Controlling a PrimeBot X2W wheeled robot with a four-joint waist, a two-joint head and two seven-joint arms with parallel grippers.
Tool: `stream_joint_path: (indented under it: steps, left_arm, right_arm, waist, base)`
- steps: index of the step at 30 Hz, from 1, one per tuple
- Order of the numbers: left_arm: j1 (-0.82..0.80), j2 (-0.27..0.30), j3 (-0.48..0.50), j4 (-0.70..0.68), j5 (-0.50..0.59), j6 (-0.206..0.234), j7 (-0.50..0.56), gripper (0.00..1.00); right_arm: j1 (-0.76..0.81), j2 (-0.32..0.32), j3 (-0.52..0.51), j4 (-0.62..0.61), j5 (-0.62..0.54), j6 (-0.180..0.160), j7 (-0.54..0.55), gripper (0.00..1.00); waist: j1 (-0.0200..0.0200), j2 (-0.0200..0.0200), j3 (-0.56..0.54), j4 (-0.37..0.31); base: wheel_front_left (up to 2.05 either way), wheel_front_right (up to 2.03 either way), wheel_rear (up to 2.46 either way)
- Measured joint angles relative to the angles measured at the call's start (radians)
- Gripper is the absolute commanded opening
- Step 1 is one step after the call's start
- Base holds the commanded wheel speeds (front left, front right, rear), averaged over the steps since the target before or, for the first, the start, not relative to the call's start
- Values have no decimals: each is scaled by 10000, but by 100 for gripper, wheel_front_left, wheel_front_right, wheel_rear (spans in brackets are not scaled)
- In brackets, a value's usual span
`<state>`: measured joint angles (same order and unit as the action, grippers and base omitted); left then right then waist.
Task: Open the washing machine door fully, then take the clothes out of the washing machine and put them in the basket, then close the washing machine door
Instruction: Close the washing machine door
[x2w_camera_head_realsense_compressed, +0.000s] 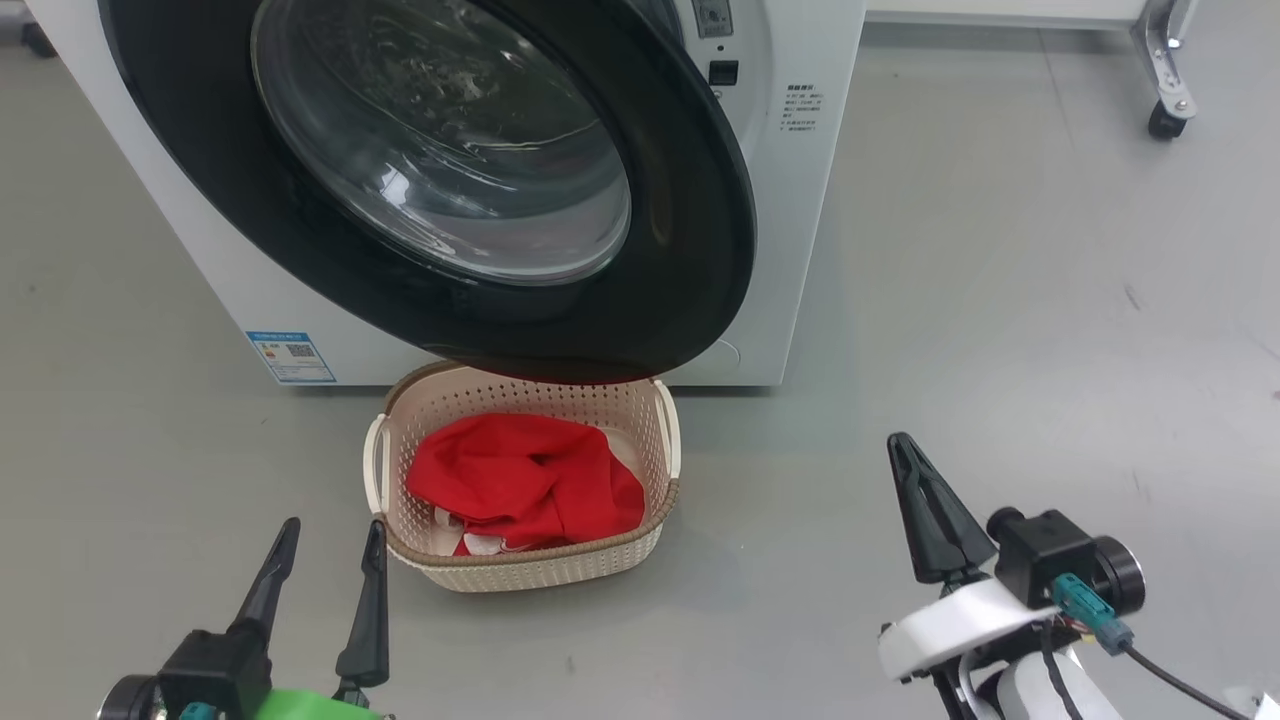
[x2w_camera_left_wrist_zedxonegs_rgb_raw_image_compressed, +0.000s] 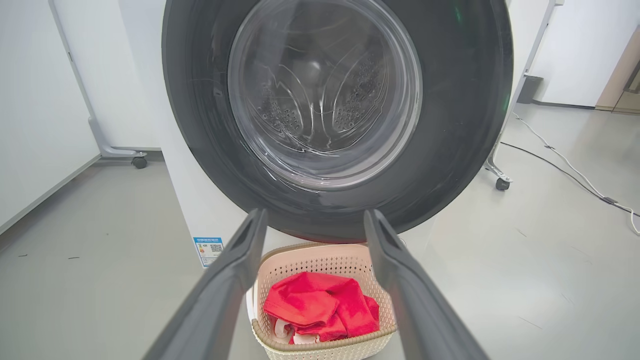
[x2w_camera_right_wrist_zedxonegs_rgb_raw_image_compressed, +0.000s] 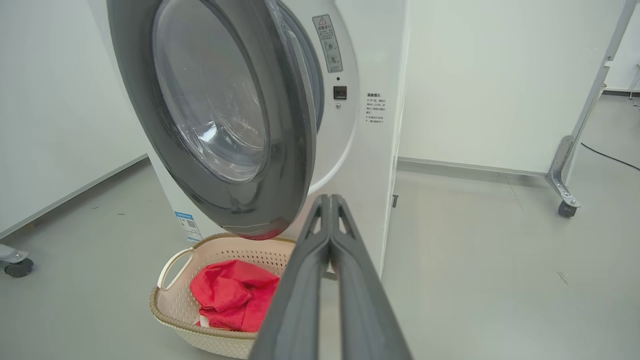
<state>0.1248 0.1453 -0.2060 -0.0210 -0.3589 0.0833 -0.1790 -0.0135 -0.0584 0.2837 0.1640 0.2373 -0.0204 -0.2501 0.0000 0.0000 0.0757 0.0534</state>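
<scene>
Left hand (x2w_camera_head_realsense_compressed: 335, 524), at 7 o'clock in the head view: released, its two dark fingers standing apart with nothing between them, tips near the basket's near left corner. Right hand (x2w_camera_head_realsense_compressed: 898, 442), at 4 o'clock: clenched on nothing, its fingers pressed together to a single point over the bare floor (x2w_camera_head_realsense_compressed: 1000, 350), well apart from the basket. Basket (x2w_camera_head_realsense_compressed: 545, 572), at 2 o'clock from the left hand and 9 o'clock from the right: upright on the floor, just before the washer (x2w_camera_head_realsense_compressed: 200, 260). Clothes (x2w_camera_head_realsense_compressed: 520, 480): a red heap lying inside the basket below its rim, with scraps of white at the near edge. Door (x2w_camera_head_realsense_compressed: 690, 250), at 12 o'clock from the basket: ajar. The right wrist view shows a gap between its black rim and the washer's front on the latch side, and its lower edge overhangs the basket's far rim. Through the glass bowl, in the left wrist view, the perforated drum wall is visible. Blue label (x2w_camera_head_realsense_compressed: 291, 357): on the washer's lower front, at 10 o'clock from the basket. Printed text (x2w_camera_head_realsense_compressed: 803, 108): on the front panel, at 3 o'clock from the door. Caster (x2w_camera_head_realsense_compressed: 1165, 120): at 2 o'clock in the head view, on the floor beyond the washer.
</scene>
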Motion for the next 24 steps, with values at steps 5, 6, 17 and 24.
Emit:
stream_joint_path:
  steps: [5, 6, 17, 24]
  left_arm:
    - [-314, -48, -205, -221, 58, -12, -67, 100]
    - [-393, -48, -228, -244, 88, -21, -75, 100]
    - [-1241, -268, -520, -391, 102, -270, -117, 100]
    - [-1617, -355, -589, -424, 100, -362, -205, 100]
  right_arm:
    - [-938, -12, 299, 65, -130, 232, 132, 0]
    - [-1124, -15, 339, 94, -151, 286, 176, 0]
    - [-3271, -46, 591, 874, -462, 633, 543, 0]
    - [-4323, -58, 646, 1488, -477, 723, 704, 0]
  waist:
    - [1, 0, 399, 105]
    - [0, 0, 485, 133]
    - [1, 0, 1486, 795]
    - [1, 0, 2018, 1289]
  base:
    - [0, 0, 0]
    - [0, 0, 0]
    - [0, 0, 0]
    - [0, 0, 0]
